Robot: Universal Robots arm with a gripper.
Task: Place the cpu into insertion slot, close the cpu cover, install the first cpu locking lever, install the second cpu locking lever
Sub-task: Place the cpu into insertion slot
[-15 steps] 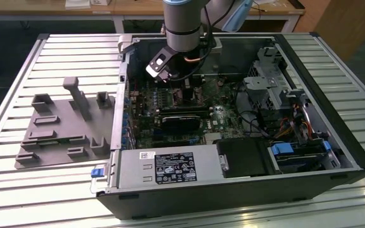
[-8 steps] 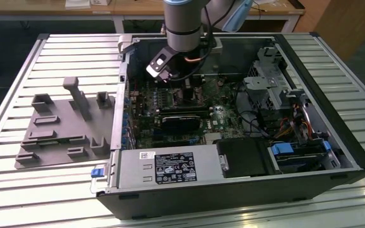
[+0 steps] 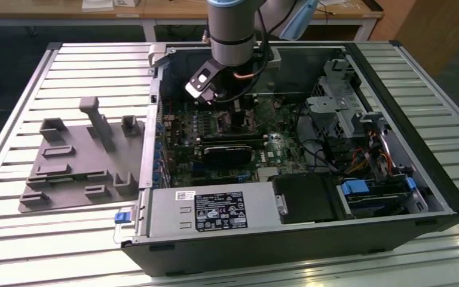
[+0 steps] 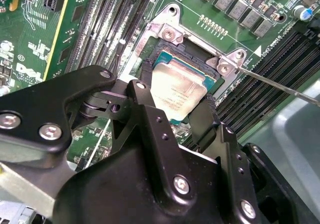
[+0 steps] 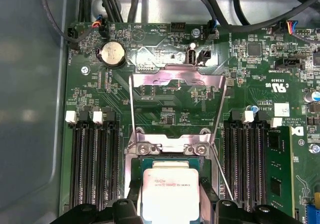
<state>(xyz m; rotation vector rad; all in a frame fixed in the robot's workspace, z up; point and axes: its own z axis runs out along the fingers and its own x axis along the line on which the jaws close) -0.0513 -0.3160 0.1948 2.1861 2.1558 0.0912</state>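
Gripping the cpu [image 4: 177, 92], a small flat square chip with a pale silver-grey metal top, we have the black two-fingered gripper [image 4: 172, 98] closed on it. The jaws stand only as far apart as the chip is wide, with a black finger [image 4: 141, 102] against each of two opposite edges.

The chip lies level over the insertion slot [image 4: 152, 62], a small square socket with a silver metal rim set in the green circuit board [image 5: 250, 84]. We cannot tell whether it is fully seated.

The cpu cover [image 5: 175, 75], a thin square silver metal frame with a large window, is swung up and away from the socket. A thin silver wire lever [image 4: 280, 87] angles out from the socket's corner.

In the exterior view, our arm reaches down into the far part of the open black computer case [image 3: 293, 251].
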